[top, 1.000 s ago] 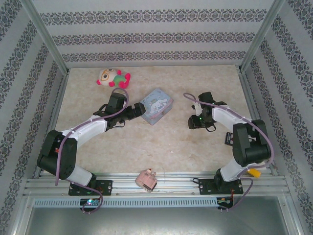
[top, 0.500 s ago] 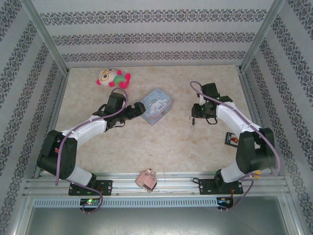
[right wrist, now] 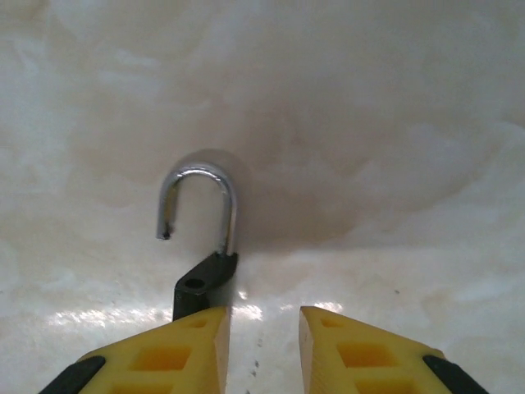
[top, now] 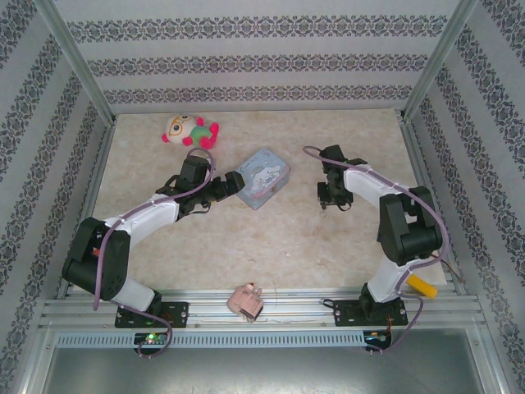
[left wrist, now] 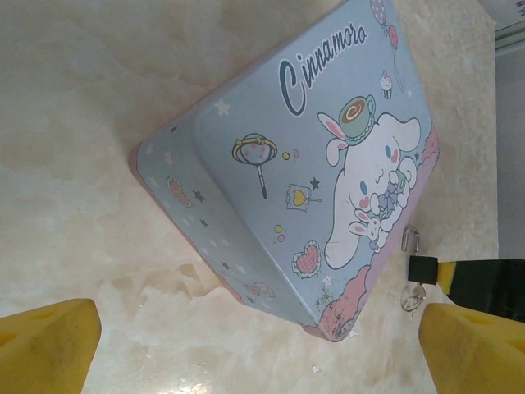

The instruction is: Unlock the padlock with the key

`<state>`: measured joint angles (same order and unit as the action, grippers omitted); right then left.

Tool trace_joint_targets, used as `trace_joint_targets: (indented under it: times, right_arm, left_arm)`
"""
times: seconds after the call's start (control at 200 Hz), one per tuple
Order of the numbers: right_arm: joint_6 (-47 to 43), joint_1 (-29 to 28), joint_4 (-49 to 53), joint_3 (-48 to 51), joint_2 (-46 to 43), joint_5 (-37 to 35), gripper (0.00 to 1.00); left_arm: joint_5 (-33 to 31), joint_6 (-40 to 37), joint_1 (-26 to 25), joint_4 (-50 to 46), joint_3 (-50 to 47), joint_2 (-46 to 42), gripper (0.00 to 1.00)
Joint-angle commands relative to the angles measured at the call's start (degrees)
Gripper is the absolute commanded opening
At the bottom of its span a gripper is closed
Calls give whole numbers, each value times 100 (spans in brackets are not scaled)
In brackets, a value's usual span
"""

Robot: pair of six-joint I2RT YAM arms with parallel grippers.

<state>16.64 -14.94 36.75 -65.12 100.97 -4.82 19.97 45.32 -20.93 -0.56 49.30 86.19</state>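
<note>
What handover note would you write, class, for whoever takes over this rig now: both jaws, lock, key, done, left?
Left gripper: jaws wide open, empty, facing the pale blue rectangular cartoon tin.
Right gripper: jaws narrowed at the small dark metal padlock; grip unclear.
Padlock lies beside the tin, one shackle end free, so apparently unlocked.
Thin silvery metal key: seemingly at the padlock's base.
Left: confirm it is open, withdraw.

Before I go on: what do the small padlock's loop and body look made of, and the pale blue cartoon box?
Small black padlock: body looks like dark coated metal, matt; plastic can't be ruled out. Its curved silvery shackle: polished metal, bright mirror-like highlights. Pale blue rectangular cartoon tin: probably printed sheet metal, soft sheen and crisp pressed edges.
</note>
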Motion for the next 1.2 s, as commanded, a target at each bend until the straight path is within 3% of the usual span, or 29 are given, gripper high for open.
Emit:
trace_joint_targets:
  times: [0.0, 0.385, 0.44, 0.67, 0.78, 0.979, 1.194]
  right_arm:
    - [85, -143, 104, -248, 238, -271, 29]
    - [-7, -411, 166, -815, 429, -228, 30]
    - [-50, -407, 173, -985, 398, -162, 37]
    - [-161, -405, -60, -1837, 481, 693, 38]
    - [-130, -405, -235, -2306, 758, 1265, 51]
    - [-50, -414, -403, -3121, 1496, 1925, 51]
    - [69, -448, -438, -3520, 1998, 2203, 51]
  left_arm:
    - [112, 78, 66, 219, 92, 102, 99]
    - [60, 69, 70, 189, 88, 84, 99]
    - [69, 70, 69, 175, 105, 87, 99]
    - [53, 168, 64, 186, 122, 47, 100]
    - [117, 240, 68, 221, 145, 123, 98]
    - [349, 300, 70, 360, 293, 390, 89]
    - [484, 267, 71, 400, 569, 759, 86]
